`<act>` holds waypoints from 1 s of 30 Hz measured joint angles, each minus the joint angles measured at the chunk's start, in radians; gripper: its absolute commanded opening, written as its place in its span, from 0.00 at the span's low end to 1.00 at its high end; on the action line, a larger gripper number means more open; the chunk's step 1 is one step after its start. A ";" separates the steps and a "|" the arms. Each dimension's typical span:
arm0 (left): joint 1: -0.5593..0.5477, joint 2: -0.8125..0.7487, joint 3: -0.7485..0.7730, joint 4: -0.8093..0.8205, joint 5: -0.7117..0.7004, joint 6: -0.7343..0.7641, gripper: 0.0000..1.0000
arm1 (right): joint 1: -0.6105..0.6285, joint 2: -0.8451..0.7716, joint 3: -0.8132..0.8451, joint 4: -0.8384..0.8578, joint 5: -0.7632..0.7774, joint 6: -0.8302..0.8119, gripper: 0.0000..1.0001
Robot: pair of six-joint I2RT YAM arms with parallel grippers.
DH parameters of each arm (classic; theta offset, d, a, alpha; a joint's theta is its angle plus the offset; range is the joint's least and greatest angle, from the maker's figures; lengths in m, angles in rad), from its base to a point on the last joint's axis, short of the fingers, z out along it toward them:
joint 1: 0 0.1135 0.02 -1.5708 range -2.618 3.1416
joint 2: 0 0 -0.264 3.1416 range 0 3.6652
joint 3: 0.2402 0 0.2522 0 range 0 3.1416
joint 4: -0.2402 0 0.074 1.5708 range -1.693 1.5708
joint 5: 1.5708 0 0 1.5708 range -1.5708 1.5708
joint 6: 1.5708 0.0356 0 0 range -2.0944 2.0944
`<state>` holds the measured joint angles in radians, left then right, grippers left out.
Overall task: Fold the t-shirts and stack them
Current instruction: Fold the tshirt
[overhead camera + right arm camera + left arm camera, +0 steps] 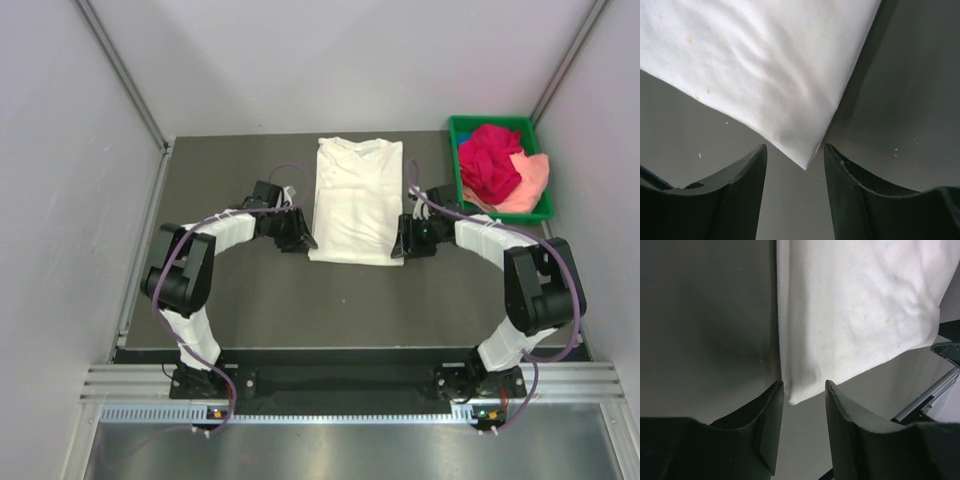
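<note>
The cream-white t-shirt (355,200) lies flat on the dark table, its sides folded in to a long rectangle, collar at the far end. My left gripper (300,238) is open at the shirt's near left corner (792,399), which lies between the fingertips, unheld. My right gripper (407,240) is open at the near right corner (806,164), also unheld. The magenta-red t-shirt (490,160) lies crumpled on the peach-pink t-shirt (530,185) in the tray.
A green plastic tray (538,140) stands at the back right corner of the dark table (250,290). Grey walls close in the left, right and far sides. A metal rail (350,385) runs along the near edge.
</note>
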<state>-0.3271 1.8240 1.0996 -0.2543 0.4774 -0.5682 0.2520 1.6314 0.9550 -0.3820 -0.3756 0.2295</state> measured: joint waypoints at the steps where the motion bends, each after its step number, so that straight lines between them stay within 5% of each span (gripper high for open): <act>1: -0.002 0.003 -0.001 0.002 -0.002 0.002 0.43 | -0.001 0.005 0.000 0.002 0.000 -0.002 0.49; 6: -0.016 0.018 -0.003 0.017 -0.006 0.006 0.27 | -0.002 0.024 -0.011 0.028 0.000 -0.004 0.45; 11: -0.029 0.021 -0.018 0.020 -0.027 0.010 0.00 | -0.011 0.028 -0.035 0.040 0.001 -0.013 0.19; 15: -0.037 0.021 -0.030 0.020 -0.053 0.010 0.00 | -0.018 0.028 -0.039 0.046 0.008 -0.011 0.00; 30: -0.043 0.021 -0.050 0.033 -0.077 -0.034 0.00 | -0.018 0.032 -0.065 0.068 0.027 0.000 0.00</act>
<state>-0.3706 1.8450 1.0496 -0.2214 0.4000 -0.6022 0.2344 1.6638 0.8902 -0.3138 -0.3481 0.2291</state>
